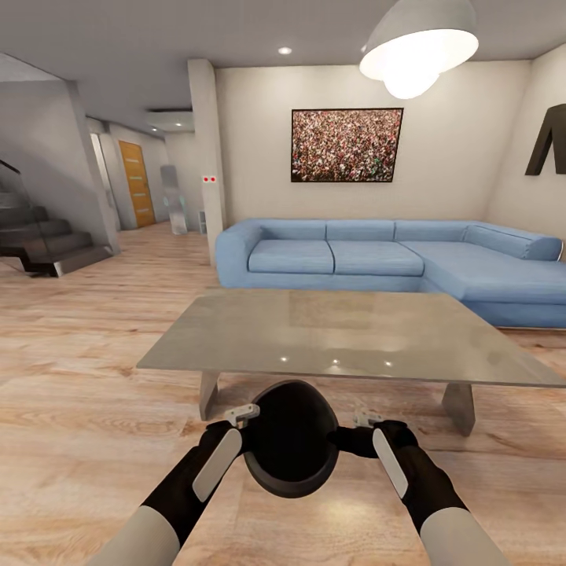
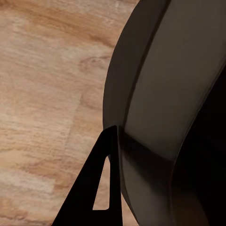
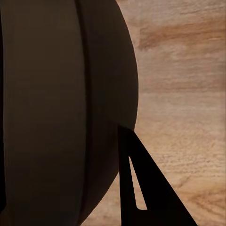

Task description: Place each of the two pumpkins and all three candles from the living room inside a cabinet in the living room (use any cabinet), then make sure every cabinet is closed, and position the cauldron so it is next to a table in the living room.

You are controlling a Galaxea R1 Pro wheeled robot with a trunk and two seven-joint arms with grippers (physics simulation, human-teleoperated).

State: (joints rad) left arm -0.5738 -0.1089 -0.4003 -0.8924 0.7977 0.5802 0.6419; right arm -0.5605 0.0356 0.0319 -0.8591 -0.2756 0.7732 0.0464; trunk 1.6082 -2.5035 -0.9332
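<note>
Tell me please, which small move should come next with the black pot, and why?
Probably lower the cauldron to the floor here: both grippers, left and right, hold it by its sides, just in front of the table.

The pot point(image 1: 292, 448) between my arms is matte black, my fingers point(image 1: 242, 413) black on black wrists. The table point(image 1: 346, 330) ahead is glossy grey, the floor point(image 1: 86, 440) light wood planks, the sofa point(image 1: 393, 259) soft blue, the walls off-white.
</note>
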